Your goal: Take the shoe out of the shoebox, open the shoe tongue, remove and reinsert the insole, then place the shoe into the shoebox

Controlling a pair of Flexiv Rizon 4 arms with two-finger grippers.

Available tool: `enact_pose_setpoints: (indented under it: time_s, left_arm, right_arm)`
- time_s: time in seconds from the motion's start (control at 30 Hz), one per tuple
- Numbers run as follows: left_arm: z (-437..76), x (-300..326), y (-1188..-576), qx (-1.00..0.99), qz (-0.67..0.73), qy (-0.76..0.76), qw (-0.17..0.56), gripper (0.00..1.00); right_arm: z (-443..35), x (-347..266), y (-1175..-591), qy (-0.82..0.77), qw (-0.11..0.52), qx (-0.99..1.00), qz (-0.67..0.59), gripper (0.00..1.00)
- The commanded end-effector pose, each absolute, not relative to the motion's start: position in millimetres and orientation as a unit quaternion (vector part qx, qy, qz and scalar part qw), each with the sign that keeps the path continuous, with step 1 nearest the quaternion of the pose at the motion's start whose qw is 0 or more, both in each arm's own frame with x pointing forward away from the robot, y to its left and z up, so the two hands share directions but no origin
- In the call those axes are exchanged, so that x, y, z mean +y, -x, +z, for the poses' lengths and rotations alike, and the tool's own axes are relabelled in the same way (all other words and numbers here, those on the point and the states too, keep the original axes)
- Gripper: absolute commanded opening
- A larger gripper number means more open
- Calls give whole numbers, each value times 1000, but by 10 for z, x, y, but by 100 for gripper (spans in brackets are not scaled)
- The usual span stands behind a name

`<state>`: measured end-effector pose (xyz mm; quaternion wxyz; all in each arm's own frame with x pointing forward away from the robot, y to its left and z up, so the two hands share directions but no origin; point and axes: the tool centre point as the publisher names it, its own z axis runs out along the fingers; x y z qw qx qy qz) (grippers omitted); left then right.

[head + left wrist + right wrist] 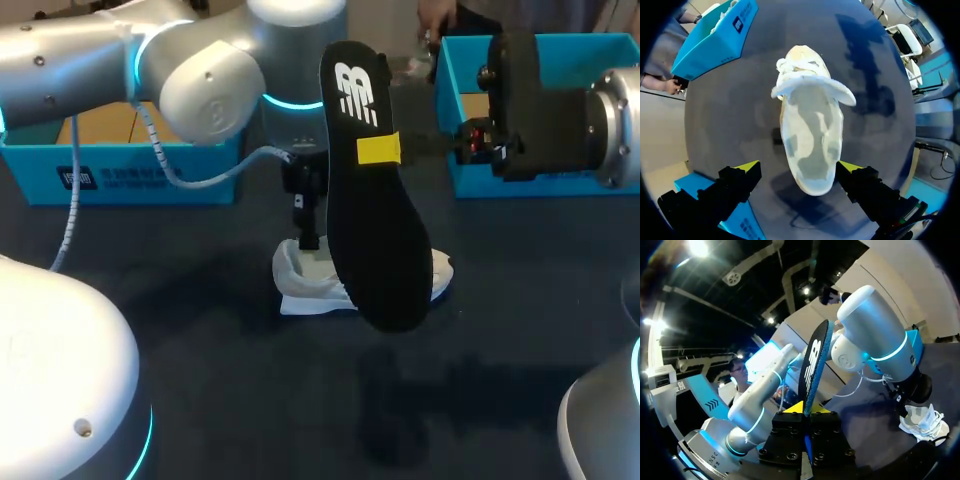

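Your left claw is hanging wide open above the white shoe, its yellow tips straddling the near end, not closed on it. The shoe is lying on the dark surface, its long axis running straight ahead of that claw. Right of it, the black insole is standing upright, lower end over the shoe. Your right claw is pinching it edge-on, so reinsertion likely means tipping it down along the shoe's length.

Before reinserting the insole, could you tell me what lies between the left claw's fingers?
The white shoe lies between the left claw's open fingers, seen in the left wrist view.
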<state>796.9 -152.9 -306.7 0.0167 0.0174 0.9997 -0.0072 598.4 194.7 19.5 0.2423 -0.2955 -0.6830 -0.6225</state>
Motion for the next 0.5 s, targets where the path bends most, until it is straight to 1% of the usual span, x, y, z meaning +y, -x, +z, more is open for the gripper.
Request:
enact_pose_setpoints:
  time_s: [0.03, 0.23, 0.3, 0.37, 0.5]
  left_arm:
    - [-3163, -1766, -8080, 1000, 12, -21, 13, 100]
    - [-3360, -1950, -8172, 998, 37, -38, 16, 100]
    - [-3432, -2004, -8209, 999, 20, -45, 13, 100]
    - [-3512, -2038, -8254, 999, 2, -46, -10, 100]
    - [-3610, -2077, -8278, 999, -10, -45, -13, 100]
  right_arm:
    - [193, 1981, -5993, 297, 242, -683, -622, 0]
    - [193, 1981, -5993, 297, 242, -683, -622, 0]
    - [193, 1981, -5993, 297, 242, -683, -622, 0]
    - [193, 1981, -5993, 297, 242, -683, -622, 0]
    - [193, 1981, -5993, 297, 242, -683, -622, 0]
